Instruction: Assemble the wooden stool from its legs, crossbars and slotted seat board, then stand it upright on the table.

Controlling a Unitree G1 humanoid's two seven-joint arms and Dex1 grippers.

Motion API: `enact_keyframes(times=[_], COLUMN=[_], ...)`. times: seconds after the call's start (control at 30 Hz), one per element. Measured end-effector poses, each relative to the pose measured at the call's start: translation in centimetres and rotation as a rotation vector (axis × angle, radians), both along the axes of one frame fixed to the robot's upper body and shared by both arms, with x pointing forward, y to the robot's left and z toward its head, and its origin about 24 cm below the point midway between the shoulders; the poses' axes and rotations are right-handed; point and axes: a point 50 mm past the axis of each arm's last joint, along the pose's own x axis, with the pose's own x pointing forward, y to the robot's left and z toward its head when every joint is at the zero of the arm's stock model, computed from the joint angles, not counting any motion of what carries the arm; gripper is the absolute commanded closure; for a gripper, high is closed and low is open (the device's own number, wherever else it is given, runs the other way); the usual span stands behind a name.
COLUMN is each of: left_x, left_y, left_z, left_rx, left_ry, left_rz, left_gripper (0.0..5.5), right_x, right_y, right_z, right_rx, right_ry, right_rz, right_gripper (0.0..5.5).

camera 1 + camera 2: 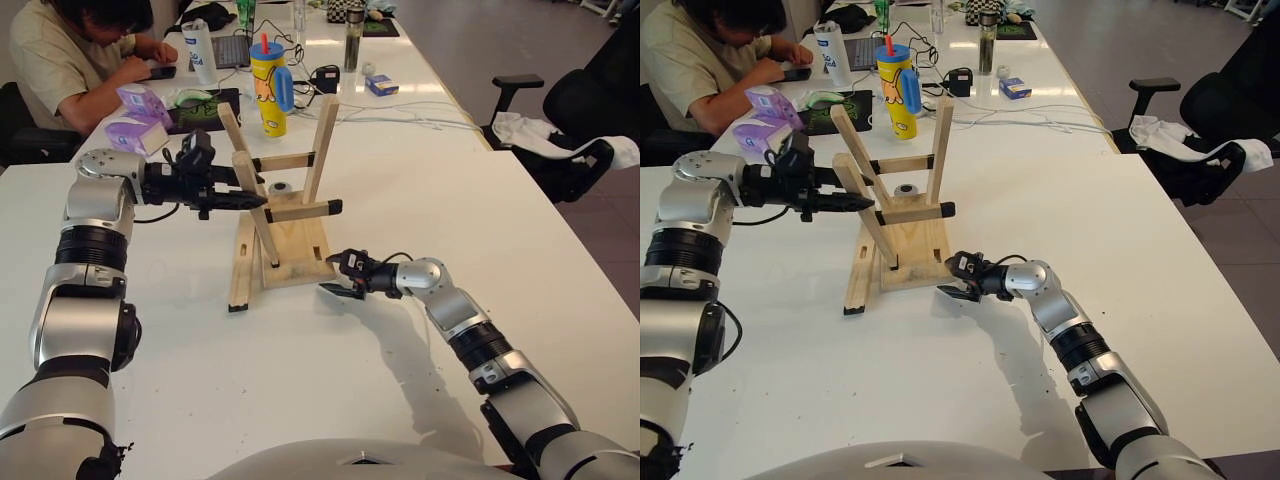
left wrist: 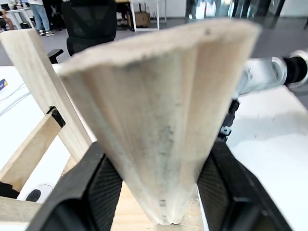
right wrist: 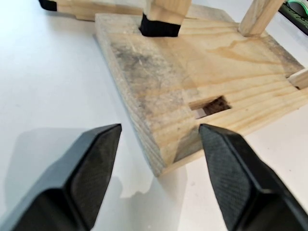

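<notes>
The stool [image 1: 290, 212] is set upside down mid-frame on the white table [image 1: 480, 230]. One leg [image 1: 266, 236] is grasped by the left claw [image 1: 238, 199]; the right claw [image 1: 337, 278] is released at the seat board's [image 1: 300, 262] corner. A black chair [image 1: 590, 110] is seen upper right.

white tables [image 1: 300, 390], black office chair [image 1: 588, 98]

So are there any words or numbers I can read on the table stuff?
No text is readable.
The tall yellow plastic cup: a picture, writing too small.
The white bottle: label too blurred.
The small blue and white box: print too small.
The pale wooden stool: bare wood, no writing.
</notes>
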Motion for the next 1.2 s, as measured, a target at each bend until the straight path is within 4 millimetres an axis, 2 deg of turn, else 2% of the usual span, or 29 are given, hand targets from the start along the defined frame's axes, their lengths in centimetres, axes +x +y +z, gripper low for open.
enact_keyframes(times=[0.13, 0.23, 0.27, 0.33, 0.37, 0.43, 0.47, 0.53, 0.7, 0.8, 0.87, 0.97, 1.1, 1.2], left_x=[-1.3, -2.0, -2.1, -2.0, -2.0, -3.0, -3.3, -3.2, -2.9, -4.7, -6.1, -8.3, -10.9, -12.5], left_y=[-0.3, 0.6, 1.0, 1.7, 2.3, 3.2, 3.2, 3.1, 4.8, 6.8, 7.1, 6.1, 2.2, -0.4], left_z=[-0.1, -1.4, -2.2, -3.0, -4.3, -8.7, -10.0, -10.2, -8.2, -9.0, -9.9, -11.3, -11.8, -11.4], left_rx=[0.076, 0.085, 0.066, 0.073, 0.114, 0.165, 0.161, 0.151, 0.076, 0.102, 0.110, 0.091, -0.008, -0.050], left_ry=[-0.084, -0.085, -0.077, -0.069, -0.029, 0.123, 0.164, 0.158, 0.066, 0.033, 0.040, 0.083, 0.151, 0.182], left_rz=[-0.053, -0.001, 0.030, 0.090, 0.149, 0.238, 0.252, 0.272, 0.447, 0.641, 0.729, 0.853, 0.958, 1.053], left_gripper=[3.44, 3.44, 3.08, 2.81, 2.64, 2.32, 2.19, 1.92, 1.24, 0.84, 0.57, 0.27, 0.27, 0.27], right_x=[-0.1, -0.2, -0.2, -0.2, -0.4, -0.8, -0.8, -0.8, -0.8, -0.8, -0.9, -1.0, -1.3, -1.7], right_y=[0.2, 0.3, 0.4, 0.4, 0.7, 1.4, 1.4, 1.4, 1.6, 1.7, 1.6, 1.3, 1.2, 1.1], right_z=[-0.1, -0.2, -0.2, -0.3, -0.4, -0.4, -0.3, -0.4, -0.4, -0.4, -0.4, -0.3, -0.4, -0.8], right_rx=[0.007, 0.021, 0.023, 0.025, 0.032, 0.063, 0.064, 0.065, 0.069, 0.074, 0.079, 0.084, 0.091, 0.092], right_ry=[0.015, 0.028, 0.030, 0.034, 0.040, 0.043, 0.041, 0.042, 0.045, 0.042, 0.034, 0.019, 0.015, 0.030], right_rz=[-0.006, -0.019, -0.022, -0.029, -0.021, -0.007, -0.006, -0.007, -0.007, -0.014, -0.022, -0.039, -0.055, -0.069], right_gripper=[2.50, 2.50, 2.50, 2.50, 2.50, 2.50, 2.50, 2.50, 2.50, 2.50, 2.50, 2.50, 2.50, 2.50])
